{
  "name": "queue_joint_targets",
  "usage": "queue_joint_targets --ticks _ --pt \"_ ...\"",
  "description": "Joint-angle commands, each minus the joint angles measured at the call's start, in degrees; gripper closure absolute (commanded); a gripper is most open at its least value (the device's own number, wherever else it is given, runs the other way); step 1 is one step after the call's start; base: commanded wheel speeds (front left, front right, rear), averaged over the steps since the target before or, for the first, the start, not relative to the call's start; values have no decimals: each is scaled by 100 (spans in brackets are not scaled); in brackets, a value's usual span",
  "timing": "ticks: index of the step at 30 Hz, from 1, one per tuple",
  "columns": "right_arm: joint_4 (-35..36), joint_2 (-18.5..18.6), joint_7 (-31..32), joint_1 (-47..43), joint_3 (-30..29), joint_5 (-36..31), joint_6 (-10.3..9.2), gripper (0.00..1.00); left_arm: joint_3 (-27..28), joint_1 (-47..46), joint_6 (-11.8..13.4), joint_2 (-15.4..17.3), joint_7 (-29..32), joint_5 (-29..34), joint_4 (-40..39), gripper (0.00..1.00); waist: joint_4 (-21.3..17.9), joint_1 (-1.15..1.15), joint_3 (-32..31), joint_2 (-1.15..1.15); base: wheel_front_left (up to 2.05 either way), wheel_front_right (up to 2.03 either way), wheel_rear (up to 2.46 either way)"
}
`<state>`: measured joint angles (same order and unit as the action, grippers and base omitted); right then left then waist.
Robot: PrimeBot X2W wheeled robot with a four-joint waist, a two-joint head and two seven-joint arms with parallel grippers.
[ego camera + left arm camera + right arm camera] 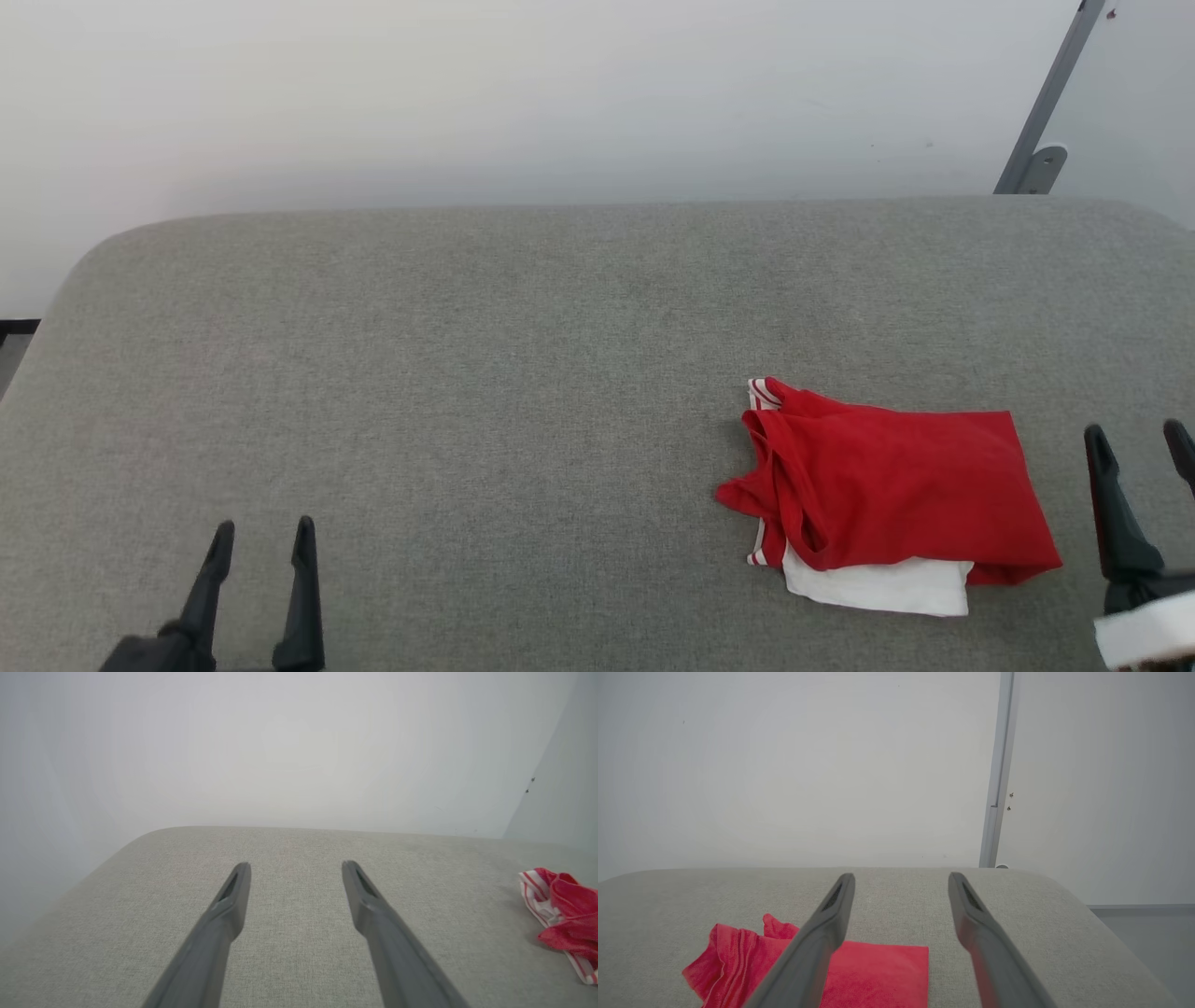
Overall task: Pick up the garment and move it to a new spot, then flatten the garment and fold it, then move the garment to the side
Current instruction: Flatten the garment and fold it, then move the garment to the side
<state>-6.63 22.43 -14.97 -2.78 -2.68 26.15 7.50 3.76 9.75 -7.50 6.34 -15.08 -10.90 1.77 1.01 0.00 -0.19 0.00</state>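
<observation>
The garment (892,490), red with a white layer and striped trim peeking out, lies folded into a rough rectangle on the right half of the grey padded surface (467,373). Its left edge shows in the left wrist view as a bunched garment (565,912), and the right wrist view catches the garment (878,973) low and left of the fingers. My right gripper (1141,443) stands open just right of it, not touching. My left gripper (263,537) is open at the lower left, far from the cloth, with nothing between its fingers (233,896).
A pale wall runs behind the surface. A grey metal post (1046,103) leans at the back right corner. The surface's rounded far edge and corners show, with floor beyond the right edge (1148,933).
</observation>
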Motion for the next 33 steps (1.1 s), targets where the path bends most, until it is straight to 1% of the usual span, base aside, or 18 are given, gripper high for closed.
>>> queue_joint_targets --ticks 1,8,15,21,24,25,27,29,33 --pt "89 -47 -24 -119 -75 -23 -3 0 21 127 3 -35 -10 43 -98 0 9 0 4 0 0 0 0" --pt "297 -164 -14 -397 -263 -47 -3 0 50 309 3 -123 -10 109 -289 0 40 0 54 0 0 0 0" --pt "371 -191 93 -356 -258 -11 -3 0 -3 164 3 -166 -10 163 -307 0 23 0 132 0 0 0 0" --pt "279 49 523 51 -111 46 -3 0 -124 -68 3 -180 -10 208 -296 0 5 0 318 0 0 0 0" --pt "33 317 1015 413 -24 140 -4 0 -245 -231 3 -182 -10 222 -250 0 -8 0 468 0 0 0 0" --pt "-161 531 1478 711 153 251 -3 0 -355 -371 3 -156 -10 237 -201 0 -6 0 589 0 0 0 0" --pt "-403 804 2044 967 361 391 -3 0 -453 -529 3 -131 -10 253 -141 0 15 0 722 0 0 0 0" --pt "-588 1127 2573 1227 618 541 -3 0 -541 -733 3 -133 -10 259 -91 0 55 0 866 0 0 0 0" --pt "-863 1581 3530 1652 1132 923 -3 0 -691 -1100 3 -141 -10 270 15 0 123 0 1153 0 0 0 0"
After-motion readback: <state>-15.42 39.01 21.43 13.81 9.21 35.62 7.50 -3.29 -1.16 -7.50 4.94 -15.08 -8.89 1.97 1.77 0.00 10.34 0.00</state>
